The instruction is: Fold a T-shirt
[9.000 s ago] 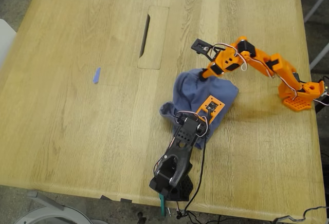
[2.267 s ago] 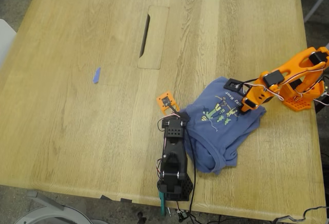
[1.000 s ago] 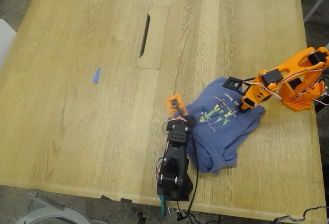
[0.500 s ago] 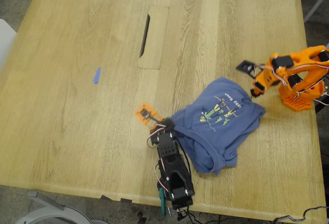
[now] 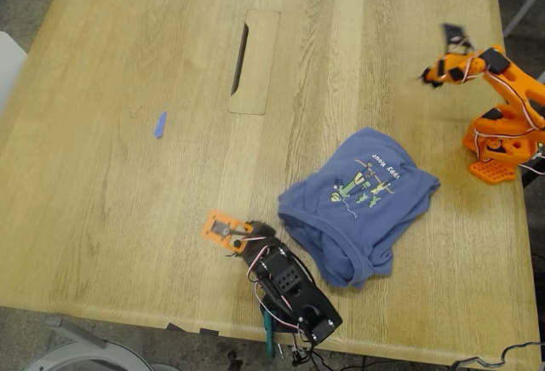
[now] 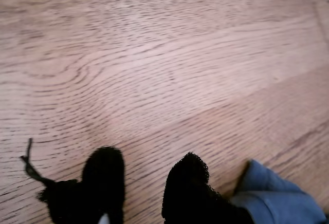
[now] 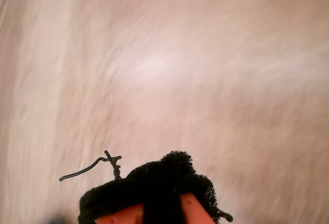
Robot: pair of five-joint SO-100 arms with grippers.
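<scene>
T-shirt crumpled, unfolded near tabletop edge; first claw parted, empty; second claw state unclear.

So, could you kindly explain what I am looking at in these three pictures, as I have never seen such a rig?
I am two small robot arms on a wooden table. The wide picture looks down from above; the other two come from cameras riding on each arm's hand. The black arm, near the exterior view's bottom edge, carries my first hand, open and empty, beside the crumpled blue T-shirt. The orange arm, at the exterior view's right, has my second hand away from the shirt; its picture is too blurred to tell whether it is open. A small blue strip lies apart, toward the exterior view's left.
</scene>
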